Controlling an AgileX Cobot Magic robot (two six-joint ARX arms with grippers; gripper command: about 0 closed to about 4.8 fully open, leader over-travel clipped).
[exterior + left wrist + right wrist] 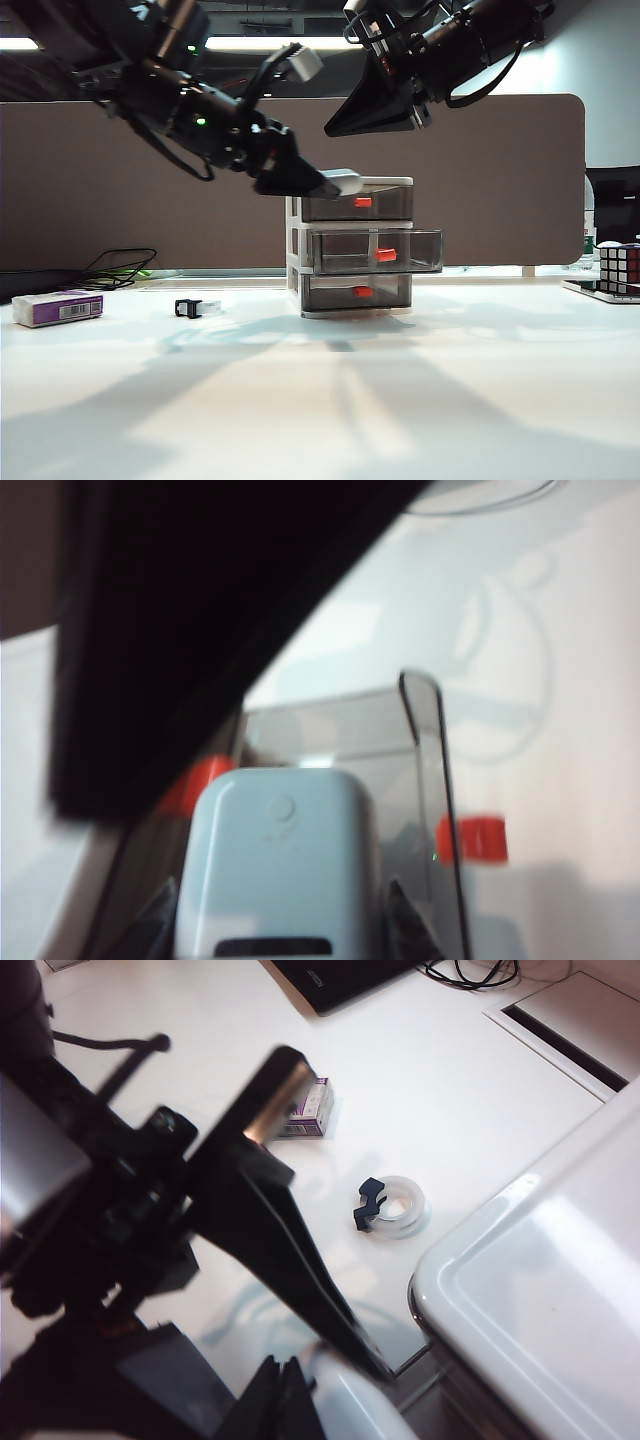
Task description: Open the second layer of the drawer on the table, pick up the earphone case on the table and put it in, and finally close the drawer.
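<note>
Earphone case (343, 181) carried in the left jaws, up by the cabinet's top, middle drawer already pulled out.

From where I stand the case sits clamped in the left gripper (325, 184), level with the top of the drawer (352, 248) and above the second layer of the drawer (378, 251), which juts out open toward the right. So the placing step is in hand; next, I'd say, it must come down over that open tray and let go. The right gripper (372, 112) hovers above the cabinet, jaws together, holding nothing. A purple-and-white box (57, 307) lies far left on the surface (320, 400).
</note>
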